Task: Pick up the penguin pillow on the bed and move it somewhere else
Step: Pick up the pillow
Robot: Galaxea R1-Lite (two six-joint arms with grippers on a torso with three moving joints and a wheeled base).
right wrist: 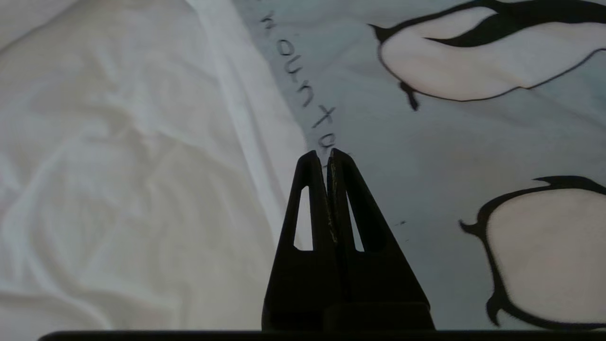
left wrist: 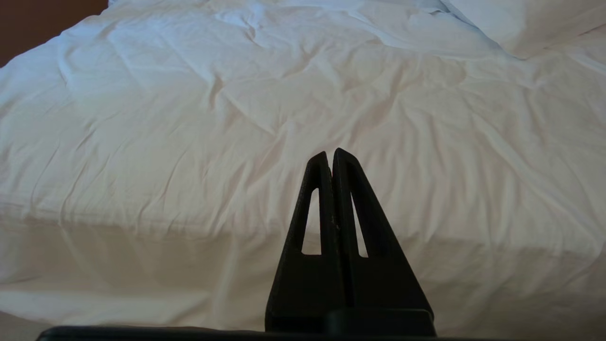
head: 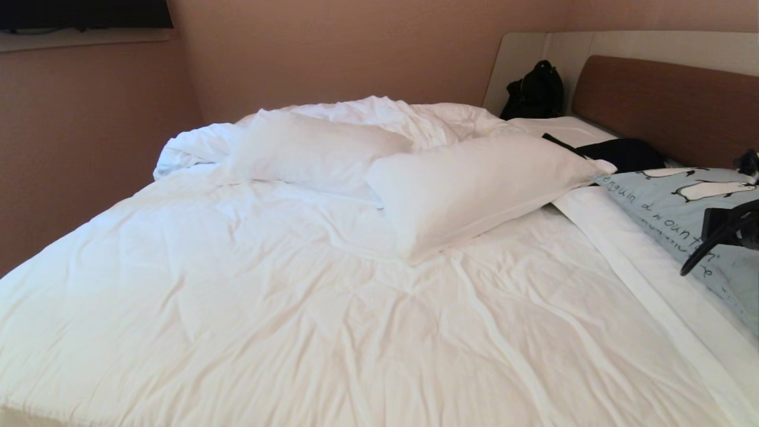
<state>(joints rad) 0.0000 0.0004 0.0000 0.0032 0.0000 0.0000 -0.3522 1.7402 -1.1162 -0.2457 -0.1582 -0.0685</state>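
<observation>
The penguin pillow (head: pixel 676 201) is light blue with black-and-white penguins and dark lettering. It lies at the right edge of the bed (head: pixel 296 308), next to the brown headboard. My right gripper (right wrist: pixel 327 152) hangs over the pillow (right wrist: pixel 426 142) close to its lettered edge, shut with nothing in it. In the head view the dark body, cable and gripper fingers of the right arm (head: pixel 726 228) show, over the pillow. My left gripper (left wrist: pixel 330 154) is shut and empty, pointing over the rumpled white duvet (left wrist: pixel 189 142) at the near side of the bed.
Two plain white pillows (head: pixel 314 151) (head: pixel 474 184) lie across the middle of the bed. A dark garment (head: pixel 622 153) lies beside the penguin pillow, and a black bag (head: pixel 535 92) stands in the corner by the headboard (head: pixel 664 107). Walls close the left and far sides.
</observation>
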